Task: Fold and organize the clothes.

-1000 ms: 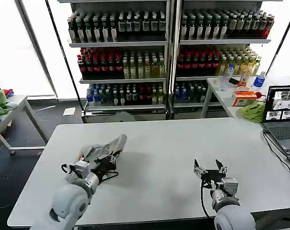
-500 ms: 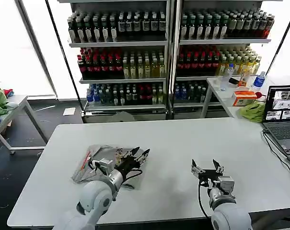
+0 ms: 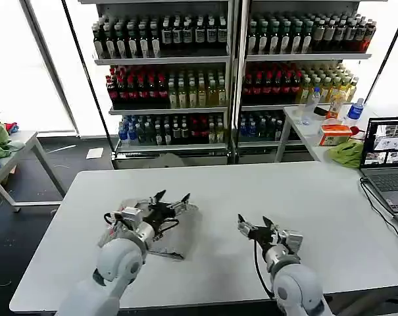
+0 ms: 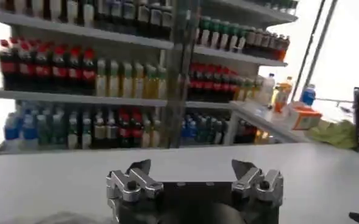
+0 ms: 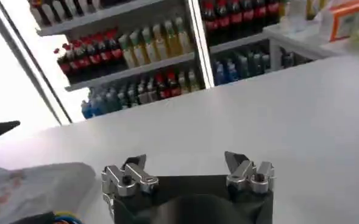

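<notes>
Left claw (image 3: 171, 200) hovers open over the white table (image 3: 304, 191), with the crumpled plastic bag (image 3: 160, 238) just below it toward seven o'clock. Right claw (image 3: 254, 228), also open, sits well apart at the bag's three o'clock, so the left arm is nearer.

Head camera looks down over the table (image 3: 251, 191); both low wrist cameras face the shelves (image 4: 106, 73).

You see two rounded light-grey arm shells, each tapering to a silver metal wrist block. Left gripper (image 3: 172, 198) and right gripper (image 3: 254, 224) both carry black pointed fingers on silver knuckles with dark screw heads. Black cables loop loose beside each wrist. Wrist bases look black.
</notes>
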Controlling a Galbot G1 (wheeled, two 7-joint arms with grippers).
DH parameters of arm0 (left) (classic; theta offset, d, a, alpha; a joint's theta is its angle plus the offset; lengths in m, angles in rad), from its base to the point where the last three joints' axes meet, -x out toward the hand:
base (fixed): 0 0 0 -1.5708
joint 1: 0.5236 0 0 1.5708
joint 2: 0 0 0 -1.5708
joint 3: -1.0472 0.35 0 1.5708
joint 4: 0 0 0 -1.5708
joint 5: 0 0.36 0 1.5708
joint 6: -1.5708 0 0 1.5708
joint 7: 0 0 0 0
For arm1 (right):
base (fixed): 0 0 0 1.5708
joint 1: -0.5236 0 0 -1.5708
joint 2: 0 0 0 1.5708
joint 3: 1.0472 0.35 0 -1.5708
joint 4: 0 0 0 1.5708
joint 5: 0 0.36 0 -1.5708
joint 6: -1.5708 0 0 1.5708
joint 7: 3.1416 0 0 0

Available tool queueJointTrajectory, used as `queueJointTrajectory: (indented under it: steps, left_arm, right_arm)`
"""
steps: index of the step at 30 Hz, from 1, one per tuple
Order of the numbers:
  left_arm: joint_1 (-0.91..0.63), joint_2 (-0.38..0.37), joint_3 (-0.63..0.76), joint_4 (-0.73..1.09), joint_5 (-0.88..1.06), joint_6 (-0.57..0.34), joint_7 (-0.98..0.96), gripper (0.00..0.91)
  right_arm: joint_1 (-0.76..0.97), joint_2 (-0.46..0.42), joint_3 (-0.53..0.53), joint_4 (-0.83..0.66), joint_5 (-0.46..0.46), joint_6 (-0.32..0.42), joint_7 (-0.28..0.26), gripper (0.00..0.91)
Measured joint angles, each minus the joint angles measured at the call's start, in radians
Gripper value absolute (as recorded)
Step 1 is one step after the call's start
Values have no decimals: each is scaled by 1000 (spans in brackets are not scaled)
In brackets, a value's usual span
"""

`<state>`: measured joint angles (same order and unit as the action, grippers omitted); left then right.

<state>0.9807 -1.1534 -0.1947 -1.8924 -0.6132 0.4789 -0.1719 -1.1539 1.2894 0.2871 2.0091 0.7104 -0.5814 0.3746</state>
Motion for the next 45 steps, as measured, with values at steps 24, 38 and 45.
queueJointTrajectory:
  steps: [24, 38, 45]
  left_arm:
    - [109, 130, -228, -57, -1, 24, -46, 907]
    - [116, 138, -261, -51, -27, 26, -55, 907]
    - [123, 134, -266, -52, -33, 26, -59, 907]
  right_arm:
    - [308, 116, -315, -286, 298, -1, 177, 907]
    - [326, 155, -360, -350, 309, 2, 203, 0]
    - [324, 161, -363, -361, 305, 3, 214, 0]
